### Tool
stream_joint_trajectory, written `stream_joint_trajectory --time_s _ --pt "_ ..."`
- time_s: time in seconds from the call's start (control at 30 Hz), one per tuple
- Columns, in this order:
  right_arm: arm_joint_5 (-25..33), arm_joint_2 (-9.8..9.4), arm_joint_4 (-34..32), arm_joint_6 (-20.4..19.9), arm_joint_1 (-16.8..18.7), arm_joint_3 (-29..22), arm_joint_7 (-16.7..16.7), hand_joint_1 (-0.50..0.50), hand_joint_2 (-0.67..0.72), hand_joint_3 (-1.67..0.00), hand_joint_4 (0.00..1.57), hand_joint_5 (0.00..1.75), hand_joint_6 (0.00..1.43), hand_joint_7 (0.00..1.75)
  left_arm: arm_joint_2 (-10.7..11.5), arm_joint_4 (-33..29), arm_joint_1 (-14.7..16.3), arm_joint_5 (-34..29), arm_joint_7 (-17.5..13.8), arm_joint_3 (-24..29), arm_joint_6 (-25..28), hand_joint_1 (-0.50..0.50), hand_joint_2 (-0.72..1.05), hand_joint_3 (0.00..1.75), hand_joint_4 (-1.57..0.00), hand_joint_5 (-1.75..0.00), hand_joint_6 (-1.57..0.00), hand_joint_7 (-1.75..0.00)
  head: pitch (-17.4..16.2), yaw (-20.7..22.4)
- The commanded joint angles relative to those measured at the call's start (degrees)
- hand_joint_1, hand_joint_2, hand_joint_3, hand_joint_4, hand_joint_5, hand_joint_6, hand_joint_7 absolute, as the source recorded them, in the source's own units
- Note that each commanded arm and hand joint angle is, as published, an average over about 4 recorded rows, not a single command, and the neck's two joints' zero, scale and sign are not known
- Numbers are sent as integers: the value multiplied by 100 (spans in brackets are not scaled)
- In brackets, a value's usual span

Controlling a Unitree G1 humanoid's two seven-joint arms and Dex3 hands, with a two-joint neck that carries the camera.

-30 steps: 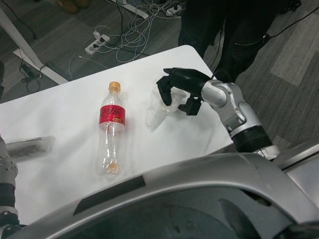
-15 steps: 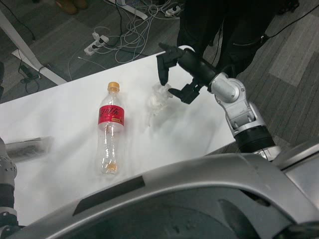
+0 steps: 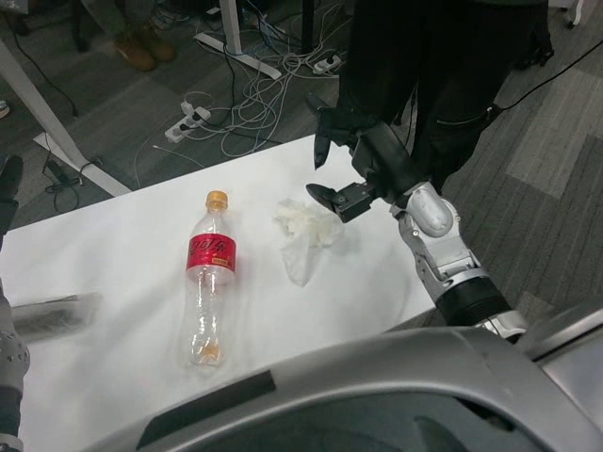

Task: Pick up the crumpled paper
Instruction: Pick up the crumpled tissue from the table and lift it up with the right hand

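The crumpled paper (image 3: 304, 233), a white wad with a tail trailing toward me, lies on the white table (image 3: 113, 245) right of centre. My right hand (image 3: 345, 162) hovers above and to the right of it, past the table's far edge. Its fingers are spread with nothing between them, and the lowest fingertips (image 3: 325, 198) hang just clear of the paper's right side. Of my left arm the silver forearm (image 3: 9, 363) shows, at the lower left edge; part of its black hand shows above.
A clear plastic bottle (image 3: 209, 273) with a red label and orange cap lies left of the paper. A person in dark trousers (image 3: 443, 56) stands just beyond the table's far right corner. A blurred grey object (image 3: 47, 315) lies at the table's left. Cables and power strips (image 3: 188, 121) cover the floor behind.
My right hand has let go of the paper, lifting up and back from it with fingers spread. The paper stays on the table. The camera has also tilted.
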Motion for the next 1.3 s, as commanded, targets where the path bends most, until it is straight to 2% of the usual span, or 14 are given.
stream_joint_trajectory --time_s 0.03,0.23,0.37,0.4,0.5,0.57,0.67,0.7,0.8,0.87,0.93,1.07,1.2,1.3 --pt "194 -57 22 -143 -55 63 -79 50 -3 -119 0 0 86 154 -12 -75 67 9 11 9 -56 -19 87 0 -26 0 0 0 61 15" --pt "256 -87 -9 -231 -86 186 -154 50 -3 -119 0 0 86 154 -12 -97 67 9 11 9 -70 -19 87 0 -26 0 0 0 132 32" --pt "-274 -92 -123 -189 -88 149 -336 50 -3 -111 0 0 76 154 -12 -102 67 9 11 -2 -76 -19 87 0 -26 0 0 0 139 33" --pt "-394 -92 -149 -183 -86 138 -431 50 -2 -109 0 0 62 154 -12 -102 67 9 11 -4 -78 -19 87 0 -26 0 0 0 146 26" --pt "-1051 -90 -259 -158 -81 107 -1125 48 9 -99 0 0 17 147 -12 -102 67 9 11 -15 -83 -19 87 0 -26 0 0 0 167 19" --pt "-1394 -83 -303 -132 -81 103 -1446 46 19 -95 0 0 4 129 -10 -102 69 9 11 -20 -83 -19 87 0 -26 0 0 0 178 31" --pt "-1954 -74 -452 121 -77 68 -1569 43 27 -65 0 0 0 66 -4 -102 80 9 11 -26 -83 -19 87 0 -26 0 0 0 176 38" --pt "-2163 -72 -571 369 -64 59 -1569 41 28 -50 0 0 0 40 -4 -102 82 9 11 -26 -83 -19 87 0 -26 0 0 0 174 37" --pt "-2847 -57 -971 1197 -20 50 -1556 34 30 -24 0 0 0 9 1 -110 89 4 11 -26 -83 -19 87 0 -26 0 0 0 164 54" --pt "-3449 -48 -1217 1619 -15 68 -1494 30 33 -16 0 0 0 2 5 -124 97 0 11 -26 -83 -19 87 0 -26 0 0 0 160 61" --pt "-4160 -52 -1463 2063 -29 134 -1275 28 36 -16 0 0 0 0 10 -132 106 0 11 -26 -83 -19 87 0 -26 0 0 0 161 59" --pt "-5299 -105 -1802 3113 -253 507 -536 25 41 -12 0 0 0 0 18 -137 111 -4 11 -53 -83 -19 87 0 -26 0 0 0 161 59" --pt "-5949 -193 -1744 3904 -617 1052 88 25 41 -8 0 0 0 0 23 -137 111 -39 11 -88 -83 -19 87 0 -26 0 0 0 83 55" --pt "-6338 -252 -1470 4181 -874 1450 358 25 42 -8 0 0 0 0 23 -137 130 -53 11 -97 -85 -19 87 0 -26 0 0 0 -18 84"
